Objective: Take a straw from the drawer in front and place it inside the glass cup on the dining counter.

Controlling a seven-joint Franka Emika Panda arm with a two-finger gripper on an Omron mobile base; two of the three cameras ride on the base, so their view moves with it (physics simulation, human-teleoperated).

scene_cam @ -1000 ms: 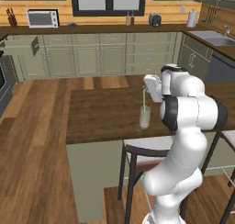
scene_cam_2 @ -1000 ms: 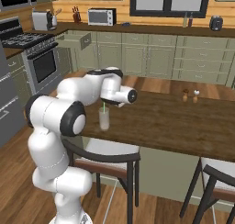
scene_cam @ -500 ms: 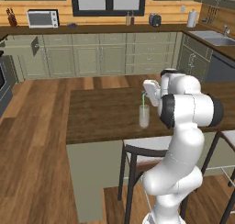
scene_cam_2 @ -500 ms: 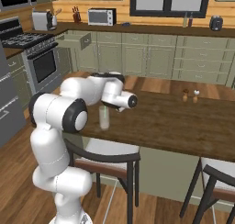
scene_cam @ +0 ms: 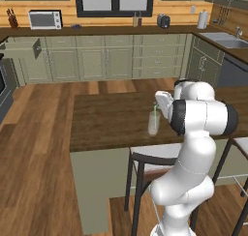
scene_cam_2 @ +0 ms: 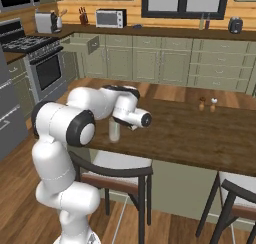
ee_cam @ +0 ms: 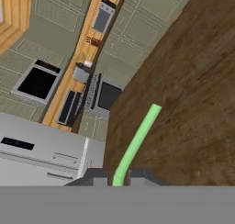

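Observation:
The clear glass cup (scene_cam: 153, 123) stands near the front edge of the dark-brown dining counter (scene_cam: 106, 119). The light-green straw (scene_cam: 155, 107) sticks up out of it. My gripper (scene_cam: 162, 103) sits right above the cup's rim, shut on the straw's upper part. In the hand view the straw (ee_cam: 137, 140) runs out from between my fingertips (ee_cam: 98, 177) over the counter (ee_cam: 197, 81). From the right base view my arm hides the cup's top (scene_cam_2: 114, 133). The sage-green drawer (scene_cam: 24, 45) stands pulled open at the far left cabinets, also in the right base view (scene_cam_2: 80, 44).
A stool (scene_cam: 147, 158) is tucked under the counter's front edge in front of me, with another stool (scene_cam_2: 235, 188) to the right. Salt and pepper shakers (scene_cam_2: 207, 104) stand further along the counter. A stove (scene_cam_2: 42, 63) is at the far left.
My hand has come down with the straw over the cup. The straw now reaches lower into the glass than a second ago. The cup has not moved.

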